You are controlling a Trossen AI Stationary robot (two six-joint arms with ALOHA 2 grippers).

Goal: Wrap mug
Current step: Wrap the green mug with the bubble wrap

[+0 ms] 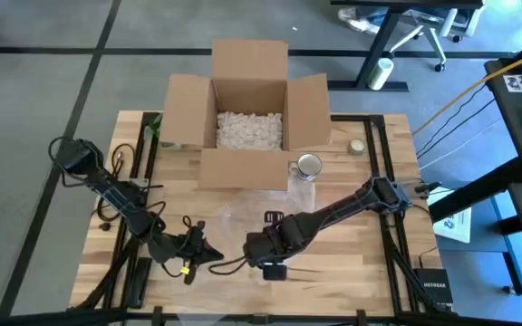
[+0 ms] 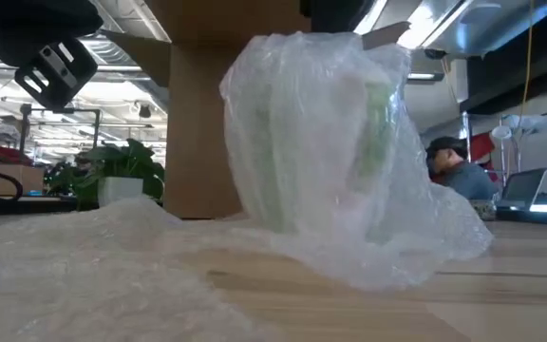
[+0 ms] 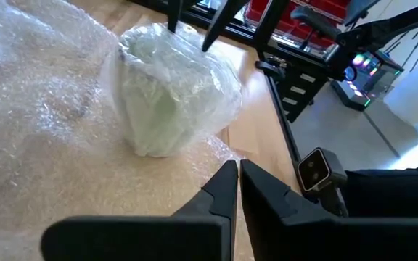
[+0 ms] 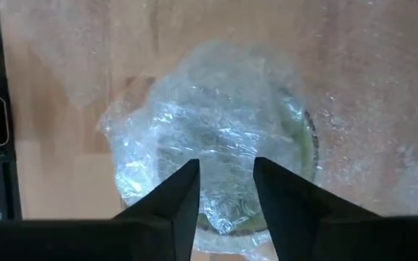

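The mug (image 3: pixel 169 94) stands upright near the front edge of the worktop (image 1: pixel 370 272), already draped in bubble wrap (image 2: pixel 340 142). The right pincer (image 4: pixel 226 185) hangs directly above it, fingers parted and empty. The left pincer (image 3: pixel 232 192) waits just beside it, closed on nothing. I'd say the loose skirt needs tucking next: press down gently and centred, or the mug could tip inside the slippery plastic.
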